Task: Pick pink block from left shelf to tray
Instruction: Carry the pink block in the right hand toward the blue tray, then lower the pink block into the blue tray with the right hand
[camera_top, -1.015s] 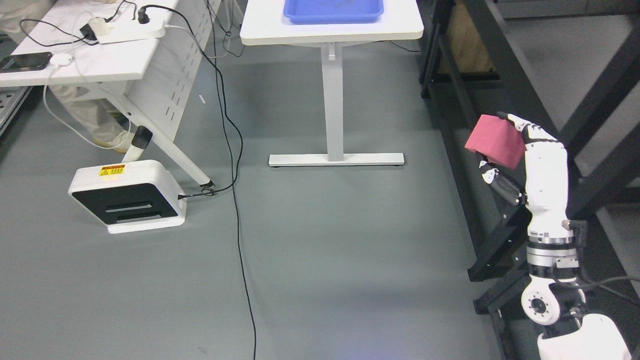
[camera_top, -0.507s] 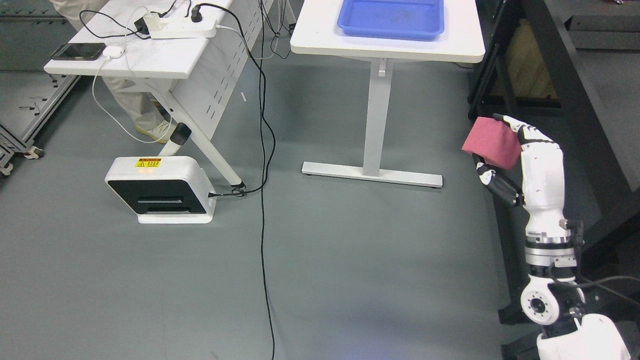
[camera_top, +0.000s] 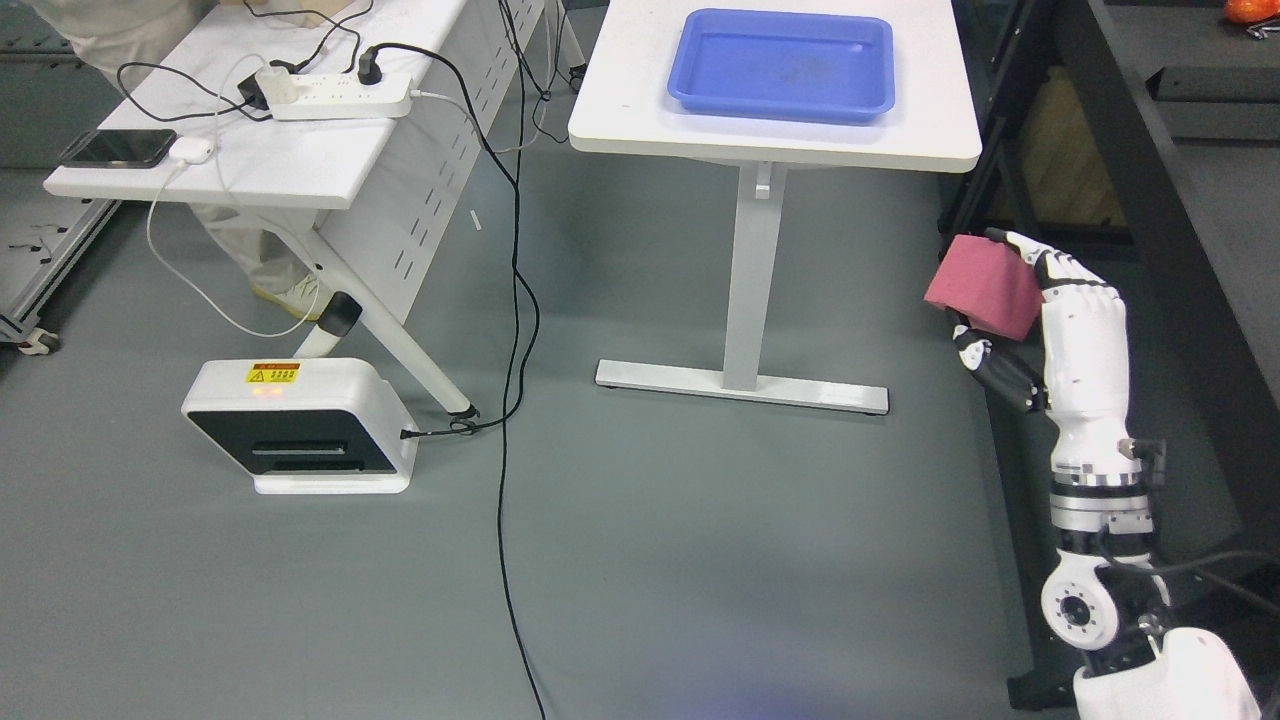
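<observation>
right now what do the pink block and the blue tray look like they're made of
Pink block, held in the right hand: probably foam or sponge, with a matte, slightly grainy face and no shine.
Blue tray: likely moulded plastic, smooth, with rounded rim and corners and a soft sheen; the bottom looks scuffed.

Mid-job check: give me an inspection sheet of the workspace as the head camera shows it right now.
Surface: white table ahead, on a single pedestal leg; top bare apart from the tray.
Job's things: pink block held in the air, right of the table; blue tray on the table, empty.
Clutter: nothing seen on the tray table.
Grippers: right hand shut on the pink block; left hand not in view.
Cables: black cable runs from the power strip down across the floor; white cable hangs off the left desk.
Surroundings: phone on the left desk, white floor unit, black shelf frame, person's leg.
</observation>
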